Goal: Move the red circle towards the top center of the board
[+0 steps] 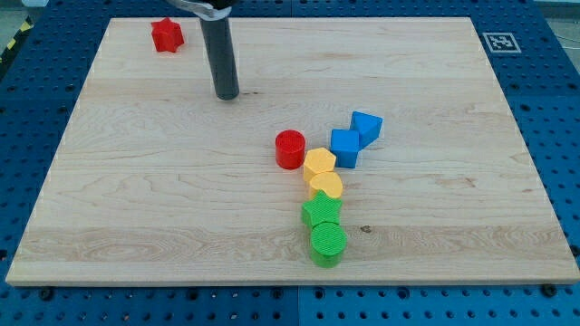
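Eight blocks on the wooden board: two red, two blue, two yellow, two green. Red: one red circle near board centre, slightly toward the view's right; one red star near the top left corner, well apart from everything else. Blue: one blue cube and one blue block of triangular shape, touching each other, the triangular one up and to the view's right of the cube. Yellow: one yellow hexagon just beside the red circle on its lower right and touching the blue cube; one yellow heart-like block directly below it, touching. Green: one green star below the yellow pair, one green circle below that, all four forming a near-vertical chain toward the view's bottom. No claw on this rig: only a straight dark rod, nothing to open or close, nothing held. My tip resting on bare wood in the upper left-centre of the board, touching no block; up and to the view's left of the red circle, well apart from it; down and to the right of the red star. No containers in view. Fiducial marker on the blue perforated table, off the board's top right corner.
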Robot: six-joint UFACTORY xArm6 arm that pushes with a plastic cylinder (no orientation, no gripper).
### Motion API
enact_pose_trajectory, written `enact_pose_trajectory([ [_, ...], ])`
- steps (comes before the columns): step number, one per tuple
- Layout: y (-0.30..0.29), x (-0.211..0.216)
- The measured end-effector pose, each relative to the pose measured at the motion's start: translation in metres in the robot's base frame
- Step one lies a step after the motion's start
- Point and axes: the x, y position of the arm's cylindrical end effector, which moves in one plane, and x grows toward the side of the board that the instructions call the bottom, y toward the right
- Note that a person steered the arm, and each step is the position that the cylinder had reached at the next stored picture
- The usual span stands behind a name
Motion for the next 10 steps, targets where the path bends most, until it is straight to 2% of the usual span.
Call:
enact_pose_trajectory([
  [3, 0.03, 0.124],
  [4, 0.062, 0.133],
  [10, 0.102, 0.085],
])
